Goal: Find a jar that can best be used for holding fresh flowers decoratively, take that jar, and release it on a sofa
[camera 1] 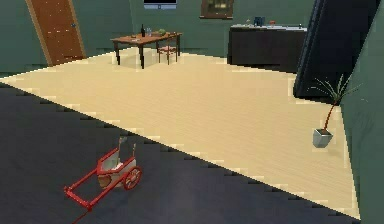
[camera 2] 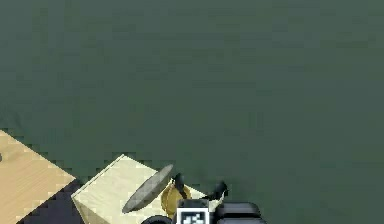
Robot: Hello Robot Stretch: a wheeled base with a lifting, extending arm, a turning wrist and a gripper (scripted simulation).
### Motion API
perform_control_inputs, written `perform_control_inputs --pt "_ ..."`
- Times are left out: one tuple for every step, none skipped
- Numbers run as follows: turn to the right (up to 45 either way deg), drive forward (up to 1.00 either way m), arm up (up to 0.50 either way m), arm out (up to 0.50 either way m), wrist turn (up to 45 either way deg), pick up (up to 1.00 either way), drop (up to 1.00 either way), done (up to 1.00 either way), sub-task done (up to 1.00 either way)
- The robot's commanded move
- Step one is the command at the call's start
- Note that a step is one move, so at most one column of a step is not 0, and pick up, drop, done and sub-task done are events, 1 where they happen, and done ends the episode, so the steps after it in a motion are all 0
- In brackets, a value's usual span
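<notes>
Hanging by pale boxy block (camera 2: 108, 190) & flat grey oval (camera 2: 150, 188), gripper (camera 2: 172, 203): can't tell if holding anything.

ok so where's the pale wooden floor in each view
forward view: the pale wooden floor spans the middle, beyond the dark floor.
arm side view: a wedge of it in the bottom left corner.
shared landmark: the dark green wall rising behind it.

Soft, even, rather dull light. In front of the table (camera 1: 146, 40) the pale floor (camera 1: 200, 100) glows brightest; the wall (camera 1: 105, 20) behind it is dim.
</notes>
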Motion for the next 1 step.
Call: perform_control_inputs --pt "0.0 0.0 -0.3 0.0 0.0 0.0 0.0 0.0 0.0"
